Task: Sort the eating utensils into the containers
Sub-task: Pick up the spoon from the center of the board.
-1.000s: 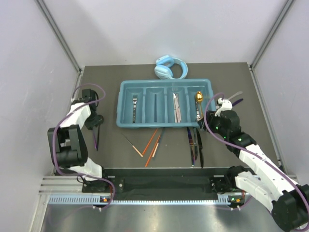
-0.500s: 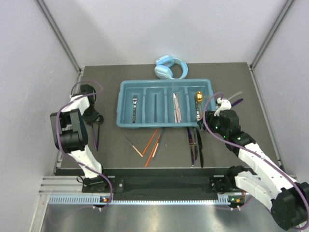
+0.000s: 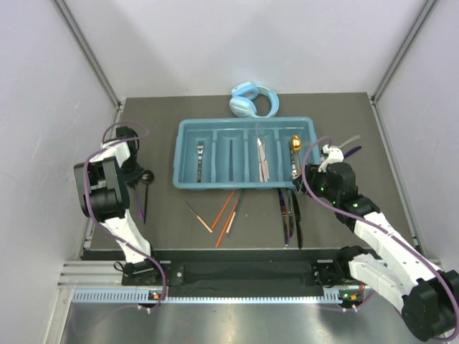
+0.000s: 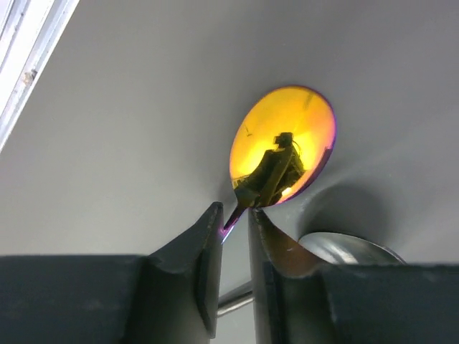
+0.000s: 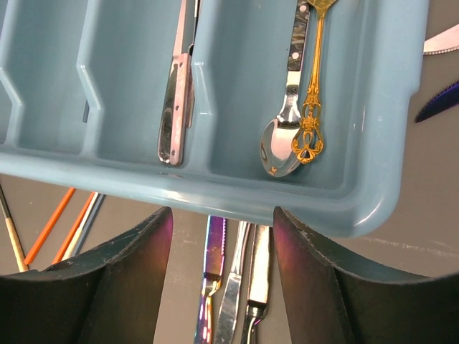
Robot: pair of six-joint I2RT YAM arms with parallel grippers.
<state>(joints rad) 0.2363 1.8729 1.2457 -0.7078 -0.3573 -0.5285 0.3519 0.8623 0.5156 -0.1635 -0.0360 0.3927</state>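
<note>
My left gripper [image 4: 234,218] is closing on the thin neck of a gold-purple spoon [image 4: 283,147] lying on the dark table at the far left, seen from above as the left gripper [image 3: 138,172] beside the spoon [image 3: 145,176]. A silver spoon bowl [image 4: 351,251] lies beside it. My right gripper [image 5: 222,244] is open and empty over the near right edge of the teal tray [image 5: 215,197]. Below it lie a purple knife [image 5: 214,272] and silver knives [image 5: 247,287]. The tray [image 3: 244,185] holds a fork [image 3: 199,159], knives [image 3: 262,159] and a gold spoon [image 3: 295,147].
Orange chopsticks [image 3: 226,209] and a thin dark stick lie in front of the tray. Light blue headphones [image 3: 252,100] sit behind it. Two more utensil tips [image 3: 351,147] lie right of the tray. Grey walls stand close to the table on both sides.
My left arm has folded back toward the far left and its gripper has turned onto the spoon's neck. The right arm has not moved.
</note>
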